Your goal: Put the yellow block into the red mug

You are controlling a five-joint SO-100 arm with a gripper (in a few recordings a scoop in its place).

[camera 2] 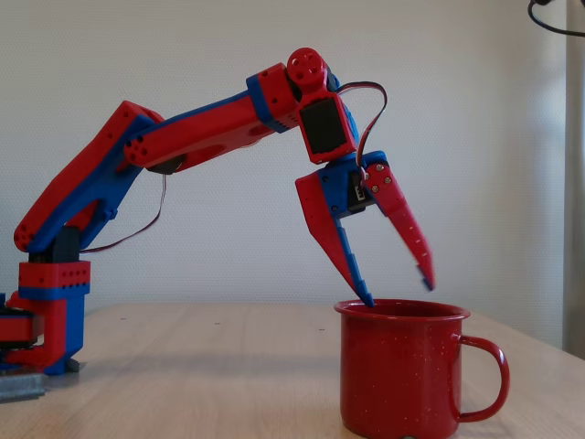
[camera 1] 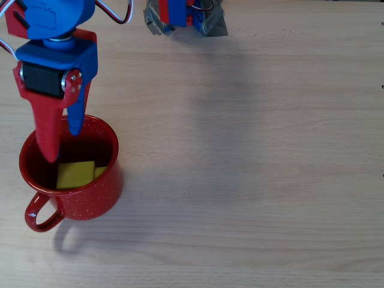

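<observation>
Hand partly open, empty, above red mug.

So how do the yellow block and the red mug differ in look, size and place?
The yellow block is small, matte and boxy; the red mug is much larger, glossy, round, with white speckles and a loop handle. The block lies inside the mug, while the mug stands upright on the table. The gripper, fingers apart, touches neither.

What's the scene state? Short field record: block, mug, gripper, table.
block: yellow block lies inside the mug, on its dark bottom
mug: red mug upright on the table, handle to the right in the side view
gripper: gripper open, empty, fingertips just above the mug's rim
table: light wood table
</observation>
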